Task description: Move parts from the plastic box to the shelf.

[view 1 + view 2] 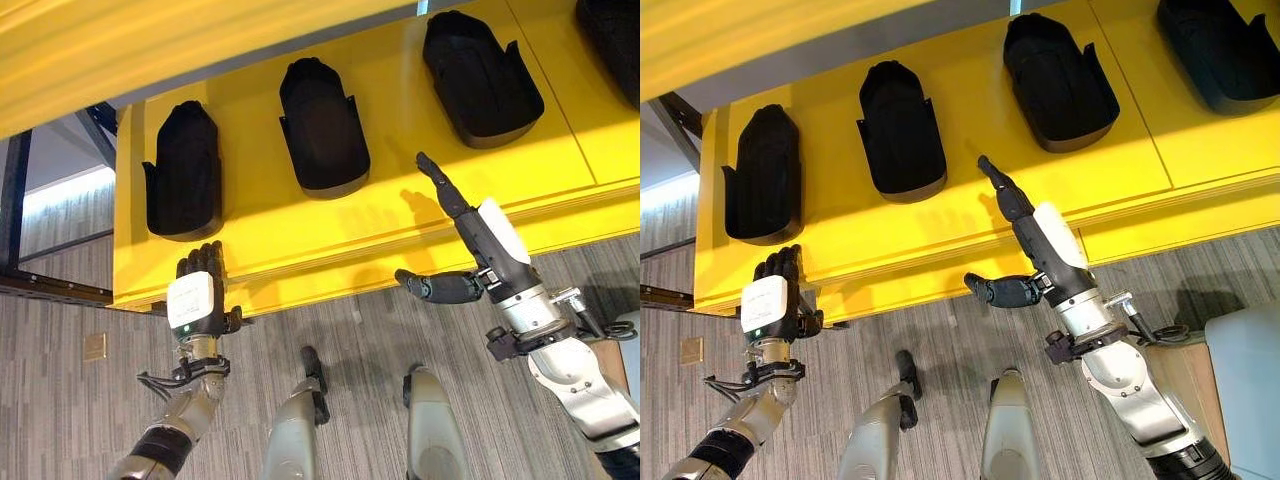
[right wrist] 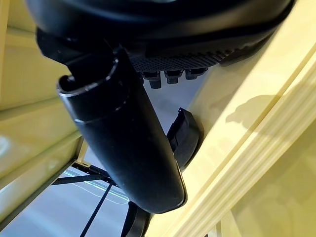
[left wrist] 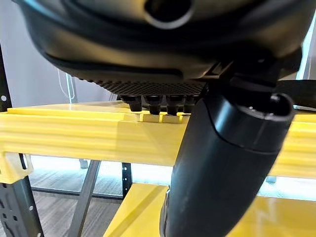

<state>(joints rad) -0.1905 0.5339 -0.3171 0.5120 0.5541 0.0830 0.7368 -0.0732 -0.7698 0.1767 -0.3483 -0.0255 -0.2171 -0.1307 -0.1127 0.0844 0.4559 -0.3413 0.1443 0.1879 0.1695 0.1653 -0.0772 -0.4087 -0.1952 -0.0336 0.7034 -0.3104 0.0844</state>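
1. I see the yellow shelf [image 1: 400, 215] spanning the view; I can read no writing on it.
2. Black parts lie in a row on it: left part [image 1: 183, 170], middle part [image 1: 322, 126], right part [image 1: 480, 78], and one more at the far right, well apart from one another.
3. My right hand [image 1: 478, 240] sits over the shelf's front edge, fingers straight, thumb spread, holding nothing.
4. My left hand [image 1: 196, 298] rests at the shelf's front edge below the left part, fingers straight, empty.

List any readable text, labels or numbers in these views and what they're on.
None readable.
Black parts on the yellow shelf: no markings to be seen.
White cover on the left hand: a small green mark, too small to read.
White cover on the right hand: blank.
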